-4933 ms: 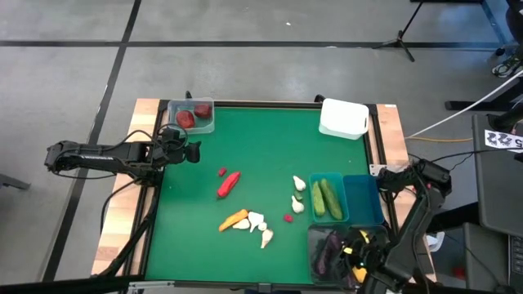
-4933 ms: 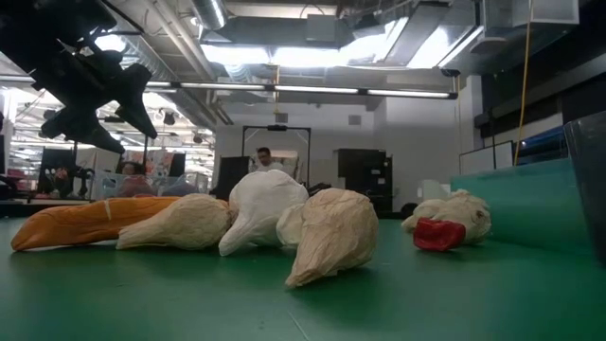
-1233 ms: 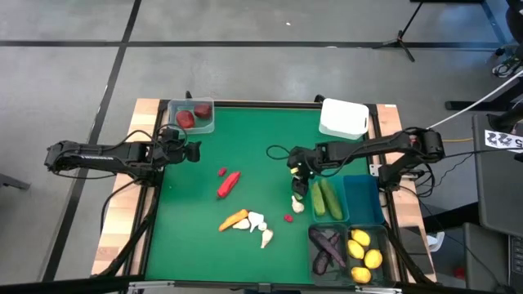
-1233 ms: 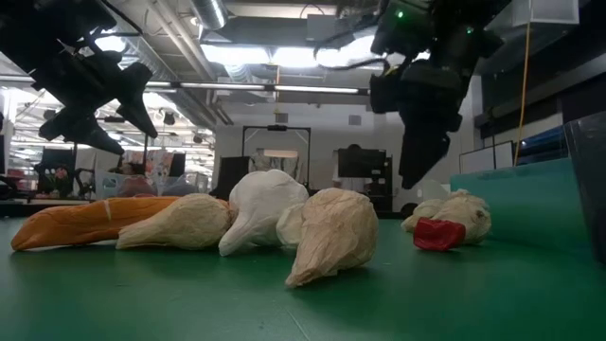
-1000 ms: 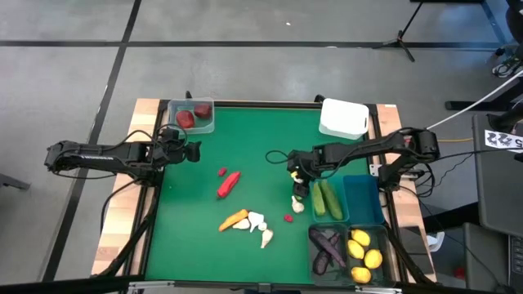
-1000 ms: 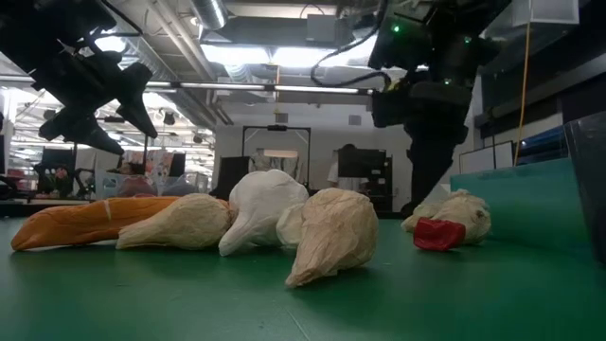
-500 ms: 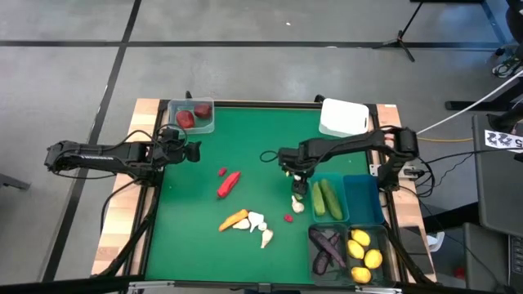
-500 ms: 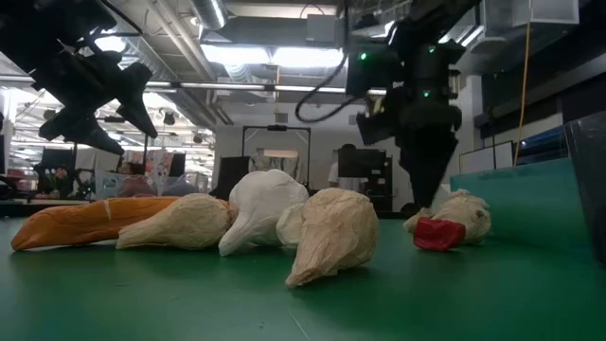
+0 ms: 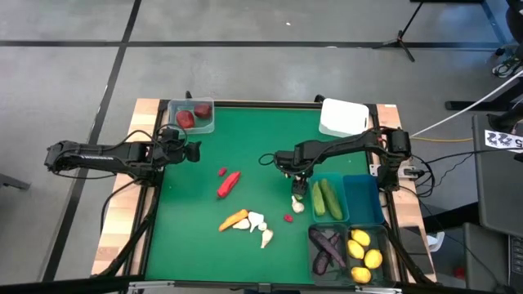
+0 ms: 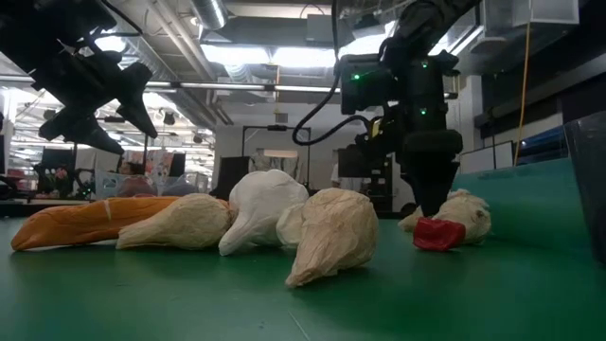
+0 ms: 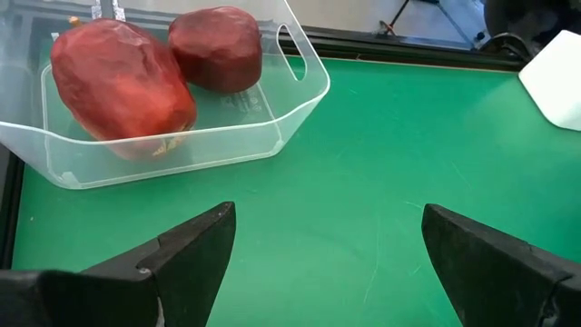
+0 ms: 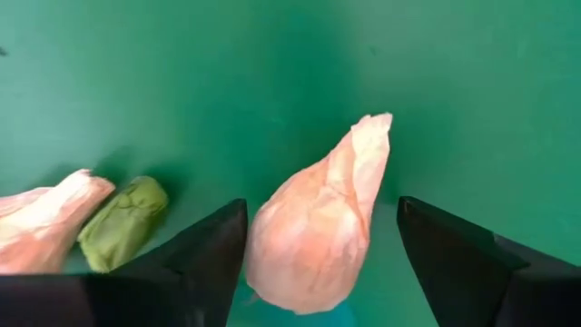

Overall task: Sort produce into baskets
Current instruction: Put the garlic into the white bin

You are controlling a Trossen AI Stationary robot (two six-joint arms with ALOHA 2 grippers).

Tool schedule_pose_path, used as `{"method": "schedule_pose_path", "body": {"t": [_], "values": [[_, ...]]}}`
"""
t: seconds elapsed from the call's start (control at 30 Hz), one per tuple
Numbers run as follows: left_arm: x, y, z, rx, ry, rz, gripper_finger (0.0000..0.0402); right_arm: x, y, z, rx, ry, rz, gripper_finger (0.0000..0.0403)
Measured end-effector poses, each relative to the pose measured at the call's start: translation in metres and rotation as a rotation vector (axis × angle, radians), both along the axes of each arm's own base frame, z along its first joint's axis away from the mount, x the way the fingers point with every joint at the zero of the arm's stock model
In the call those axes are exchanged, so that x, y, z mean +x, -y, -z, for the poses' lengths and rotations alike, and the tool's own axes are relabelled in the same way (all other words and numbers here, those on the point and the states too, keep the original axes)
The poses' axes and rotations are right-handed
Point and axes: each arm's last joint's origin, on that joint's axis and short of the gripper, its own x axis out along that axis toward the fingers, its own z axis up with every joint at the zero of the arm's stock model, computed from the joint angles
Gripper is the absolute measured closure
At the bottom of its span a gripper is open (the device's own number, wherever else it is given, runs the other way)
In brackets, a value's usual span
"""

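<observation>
My right gripper (image 9: 297, 173) points straight down, open, over a white garlic (image 12: 318, 227) beside the teal basket of green cucumbers (image 9: 328, 198). Its fingers stand on either side of the garlic; I see no touch. The low view shows that gripper (image 10: 431, 204) just above the garlic (image 10: 459, 213). A second garlic (image 12: 41, 227) and a small green piece (image 12: 123, 222) lie close by. My left gripper (image 11: 327, 236) waits open at the table's left, near the clear basket (image 11: 182, 136) that holds two dark red round ones (image 9: 192, 114).
On the green mat lie a red pepper (image 9: 229, 183), an orange carrot (image 9: 233, 219), several more garlics (image 9: 260, 227) and a small red piece (image 9: 288, 218). A white basket (image 9: 343, 118) stands far right. Dark baskets with eggplants (image 9: 329, 249) and lemons (image 9: 364, 253) stand near right.
My right gripper has sunk toward the garlic beside the cucumber basket and has tipped from a slant to point straight down; its arm has reached farther toward the table's left.
</observation>
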Motion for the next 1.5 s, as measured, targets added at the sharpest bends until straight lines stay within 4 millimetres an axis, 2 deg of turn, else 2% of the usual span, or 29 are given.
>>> {"method": "schedule_pose_path", "body": {"t": [0.3,0.4,0.5,0.67,0.8,1.0,1.23,1.37,1.5], "values": [[0.0,0.0,0.0,0.0,0.001,0.0,0.0057,0.0,0.0,0.0,-0.006,0.001,-0.027,0.0245],[0.0,0.0,0.0,0.0,0.001,-0.001,0.0057,0.002,0.0,-0.003,-0.007,0.009,-0.044,0.0272],[0.0,0.0,0.0,0.0,0.001,-0.001,0.0057,0.007,0.001,-0.009,-0.008,0.03,-0.055,0.0276],[0.0,0.0,0.0,0.001,0.0,-0.001,0.0057,0.014,0.002,-0.029,-0.029,0.038,-0.104,0.025],[0.0,0.0,0.0,0.001,-0.001,-0.001,0.0057,0.011,0.011,-0.049,-0.056,0.051,-0.1,0.0245],[0.0,0.0,0.001,0.001,-0.006,-0.002,0.0057,-0.017,0.052,-0.088,-0.079,0.114,0.037,0.0253],[-0.003,0.0,0.014,-0.02,-0.01,-0.031,0.0057,-0.069,0.118,-0.136,-0.16,0.278,0.284,0.025],[-0.004,0.0,0.02,-0.035,-0.005,-0.047,0.0057,-0.103,0.156,-0.147,-0.214,0.3,0.454,0.0249],[-0.004,0.0,0.02,-0.04,0.004,-0.053,0.0057,-0.132,0.189,-0.146,-0.24,0.276,0.624,0.0249]]}}
